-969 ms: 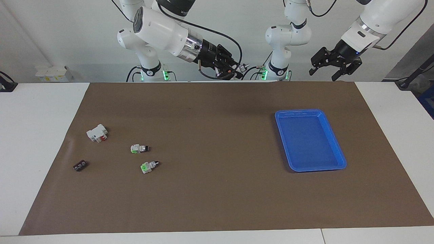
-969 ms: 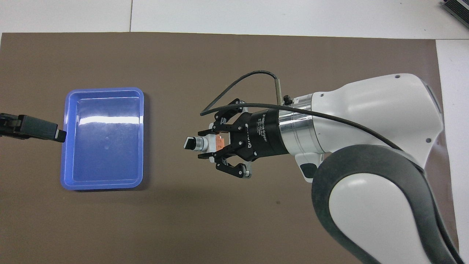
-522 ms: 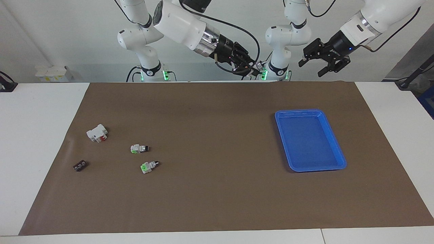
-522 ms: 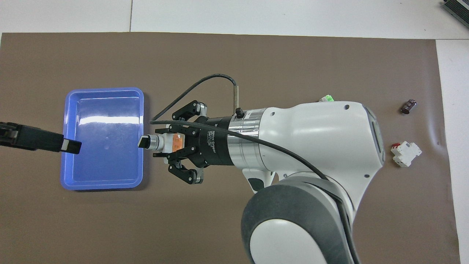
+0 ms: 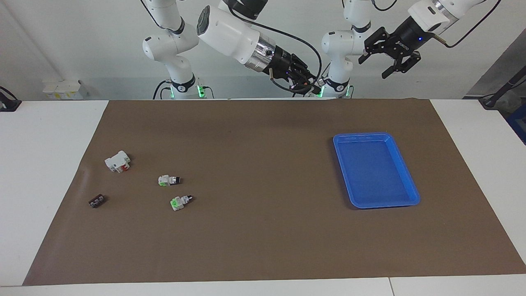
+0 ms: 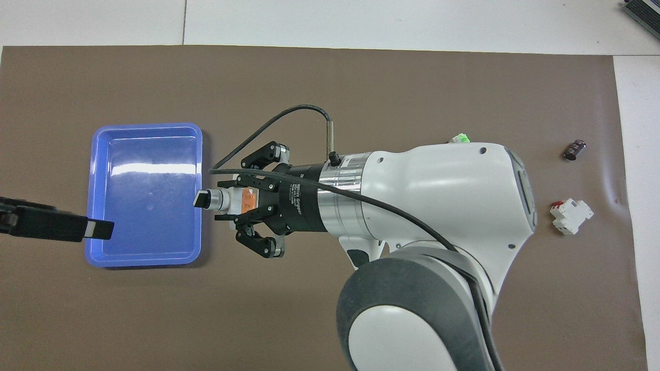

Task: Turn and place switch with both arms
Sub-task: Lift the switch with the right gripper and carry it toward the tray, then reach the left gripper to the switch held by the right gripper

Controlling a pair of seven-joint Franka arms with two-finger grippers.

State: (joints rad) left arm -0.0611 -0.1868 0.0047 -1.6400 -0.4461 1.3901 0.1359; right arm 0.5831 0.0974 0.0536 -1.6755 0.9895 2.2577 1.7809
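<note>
R gripper (image 6: 242, 201) aloft — jaws pinching switch (image 6: 223, 200); L gripper (image 5: 390, 51) aloft — jaws spread.

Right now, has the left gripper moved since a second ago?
Yes. In the facing view the left gripper has risen from level with its arm's base and shifted toward the right gripper, which holds the switch. It hangs open above the blue tray.

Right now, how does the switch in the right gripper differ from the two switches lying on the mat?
The held switch has an orange block; the two lying switches have green blocks. It is up in the air, clamped in the right gripper, while they rest on the brown mat. All share white bodies and black-and-silver knob ends.
</note>
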